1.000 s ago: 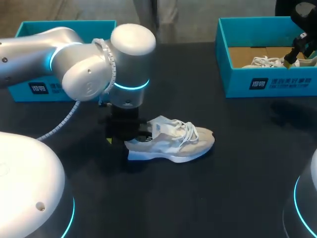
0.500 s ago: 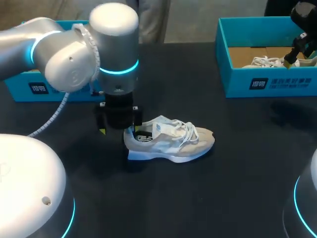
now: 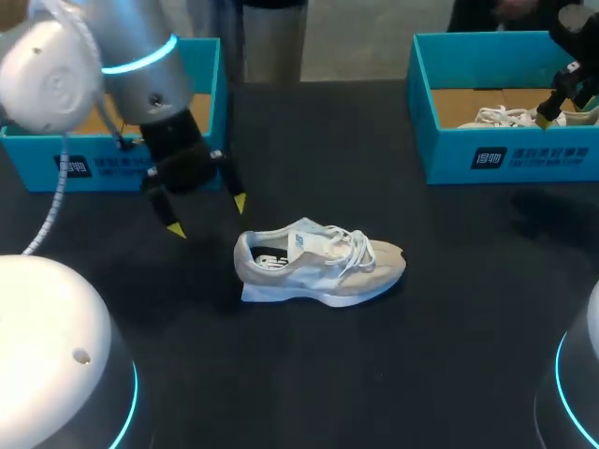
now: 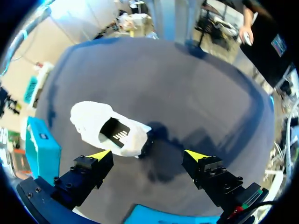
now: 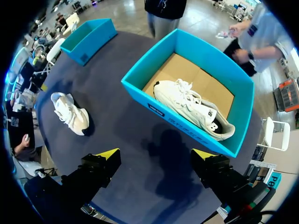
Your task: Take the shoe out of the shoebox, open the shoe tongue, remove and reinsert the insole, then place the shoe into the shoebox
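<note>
While the pale grey lace-up sneaker (image 3: 318,267) stood on its sole on the dark tabletop (image 3: 421,365), outside both boxes, the left jaws hung apart and empty just beside its heel, towards the left-hand teal cardboard shoebox (image 3: 112,164). The right jaws, likewise apart and empty, hovered by the right-hand teal cardboard shoebox (image 3: 505,154), which held a second white sneaker (image 3: 501,116). A dark insole (image 3: 270,260) looked seated inside the shoe, so probably only the boxing remained, though that could not be confirmed.

Pale laced shoe (image 3: 323,271) stands upright, dark insole (image 3: 270,260) showing inside.
</note>
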You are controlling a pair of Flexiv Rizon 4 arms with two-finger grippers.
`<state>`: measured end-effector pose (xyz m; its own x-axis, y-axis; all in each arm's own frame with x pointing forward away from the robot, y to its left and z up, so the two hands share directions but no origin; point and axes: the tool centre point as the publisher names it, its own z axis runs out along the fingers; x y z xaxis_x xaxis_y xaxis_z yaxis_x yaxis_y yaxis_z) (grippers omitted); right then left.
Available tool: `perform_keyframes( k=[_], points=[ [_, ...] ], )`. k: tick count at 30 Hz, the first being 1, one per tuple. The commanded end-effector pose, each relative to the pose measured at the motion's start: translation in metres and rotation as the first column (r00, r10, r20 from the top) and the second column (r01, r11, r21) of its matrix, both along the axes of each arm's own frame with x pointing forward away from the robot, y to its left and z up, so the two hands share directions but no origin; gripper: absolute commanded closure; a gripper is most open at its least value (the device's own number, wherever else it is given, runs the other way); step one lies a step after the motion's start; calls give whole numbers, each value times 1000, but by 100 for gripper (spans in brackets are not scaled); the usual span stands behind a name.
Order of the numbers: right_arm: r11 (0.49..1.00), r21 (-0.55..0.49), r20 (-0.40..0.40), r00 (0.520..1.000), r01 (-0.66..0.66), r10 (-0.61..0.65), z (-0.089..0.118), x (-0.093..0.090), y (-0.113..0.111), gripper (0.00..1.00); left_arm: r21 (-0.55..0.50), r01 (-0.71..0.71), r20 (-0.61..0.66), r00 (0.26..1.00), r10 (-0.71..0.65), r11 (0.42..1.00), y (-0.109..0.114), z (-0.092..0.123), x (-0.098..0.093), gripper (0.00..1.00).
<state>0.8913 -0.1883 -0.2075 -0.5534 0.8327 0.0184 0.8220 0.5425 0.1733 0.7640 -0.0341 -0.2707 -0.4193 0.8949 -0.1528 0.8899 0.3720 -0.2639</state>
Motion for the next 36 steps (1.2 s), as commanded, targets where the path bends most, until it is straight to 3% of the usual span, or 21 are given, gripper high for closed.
perform_keyframes(
  k=[1,13,30,36],
  points=[
    [1000,0,-2,1000,0,0,0,1,0,0,-222,-144,-49,989,136,964,20,5,-2,0],
    [1000,0,-2,1000,0,0,0,1,0,0,-363,-432,-257,898,357,825,48,2,-10,0],
    [1000,0,-2,1000,0,0,0,1,0,0,-319,-551,-402,815,417,771,80,-20,-21,0],
    [1000,0,-2,1000,0,0,0,1,0,0,-319,-551,-402,815,417,771,80,-20,-21,0]
  ],
)
